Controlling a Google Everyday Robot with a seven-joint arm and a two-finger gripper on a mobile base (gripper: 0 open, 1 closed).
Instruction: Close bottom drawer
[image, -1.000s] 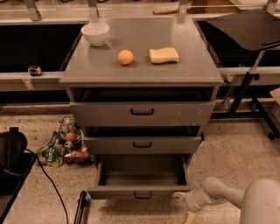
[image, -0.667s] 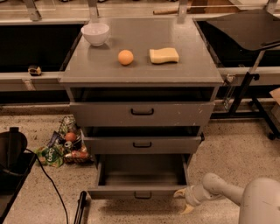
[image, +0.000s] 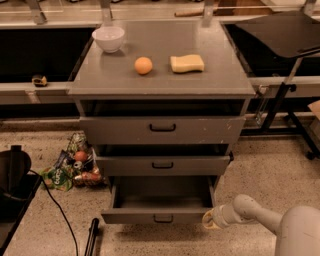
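Right now the grey cabinet (image: 165, 82) fills the middle of the room. Its bottom drawer (image: 130, 216) stands pulled well out at 6 o'clock, tray bare. The pale arm (image: 260, 215) reaches in from 4 o'clock, its gripper (image: 210, 220) just beside the drawer front's right corner; how far it is open I cannot tell. On top sit a bowl (image: 109, 38) at 11 o'clock, a sponge (image: 187, 63) at 1 o'clock, and an orange (image: 143, 65) between them.

Dim light falls on a speckled floor (image: 272, 167).
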